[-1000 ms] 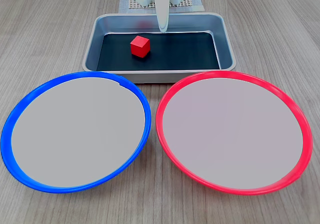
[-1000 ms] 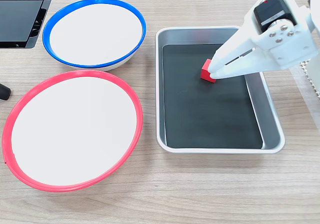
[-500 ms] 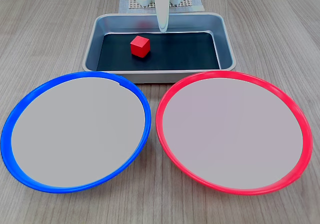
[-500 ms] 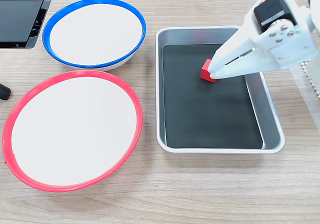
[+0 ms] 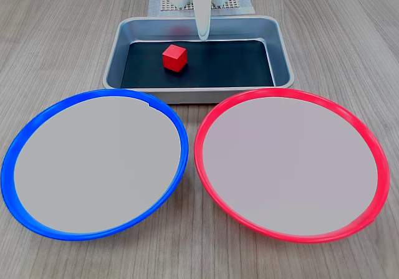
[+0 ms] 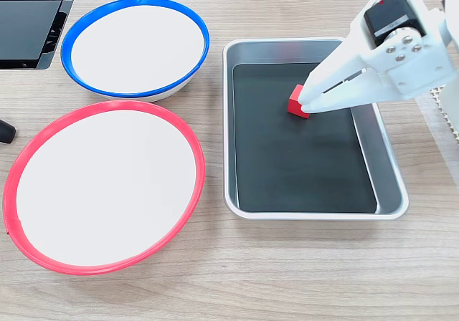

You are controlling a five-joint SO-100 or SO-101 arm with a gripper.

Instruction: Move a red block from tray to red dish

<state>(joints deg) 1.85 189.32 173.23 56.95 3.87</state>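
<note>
Claw (image 6: 304,104) tips hang over the tray (image 6: 388,165), block (image 6: 295,102) lying just beside them toward the dishes; jaws seemingly together, gripping nothing

The table (image 5: 56,36) is made of light wood with thin lines running along it. Four big things sit right on it. The tray (image 5: 283,61) is shiny grey metal with a black floor. The red dish (image 5: 206,129) is a big round plate with a red edge. Just beside it is the blue dish (image 5: 177,129), the same size, with a blue edge. In both fixed views the two plates are close together, and both are near the tray (image 6: 228,120). A white mesh mat (image 5: 240,5) lies behind the tray.
</note>
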